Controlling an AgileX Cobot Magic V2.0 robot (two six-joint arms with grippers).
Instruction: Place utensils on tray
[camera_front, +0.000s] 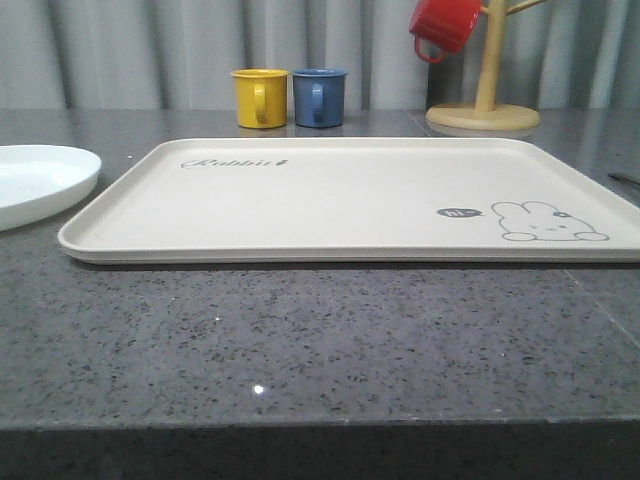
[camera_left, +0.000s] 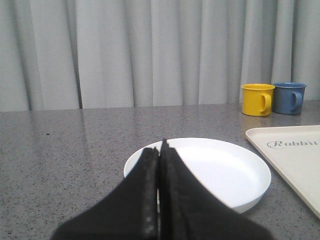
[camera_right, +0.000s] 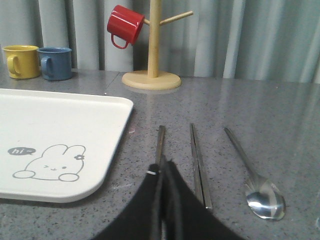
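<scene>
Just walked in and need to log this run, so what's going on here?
A two-armed robot is set to move utensils onto the cream tray, which has nothing on it yet. The fork, chopsticks and spoon lie on the counter to the tray's right. The right end effector is shut, low over the fork handle; the left end effector is shut over the white plate. Nothing is gripped.

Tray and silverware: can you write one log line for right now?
tray: nothing on it | fork, chopsticks, spoon: on table beside tray | left gripper: shut | right gripper: shut, above fork
</scene>
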